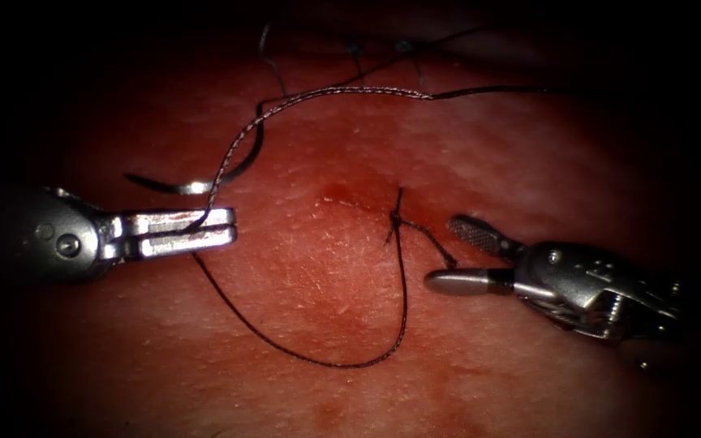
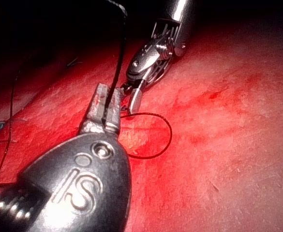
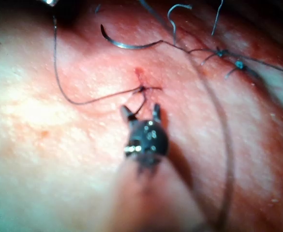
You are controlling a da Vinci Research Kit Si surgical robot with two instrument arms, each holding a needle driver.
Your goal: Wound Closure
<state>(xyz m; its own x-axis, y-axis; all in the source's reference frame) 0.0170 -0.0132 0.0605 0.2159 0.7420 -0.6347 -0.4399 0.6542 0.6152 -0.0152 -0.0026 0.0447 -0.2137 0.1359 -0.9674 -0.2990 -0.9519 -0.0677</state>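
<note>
Here left pincer (image 1: pixel 204 231) clamps thread (image 1: pixel 326 361); right pincer (image 1: pixel 456 255) gapes, apparently empty; needle (image 1: pixel 196 185) lies on tissue (image 1: pixel 302 284).

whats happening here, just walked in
Bench suturing practice on pork belly. The left tool has its fingers shut on the thread, which curves in a loop across the tissue to a knot at the cut. The right tool sits just right of that knot with its fingers open, holding nothing; the knot's short tail ends between them. The needle lies loose on the tissue, left of the cut, held by neither tool and not in the tissue.
</note>
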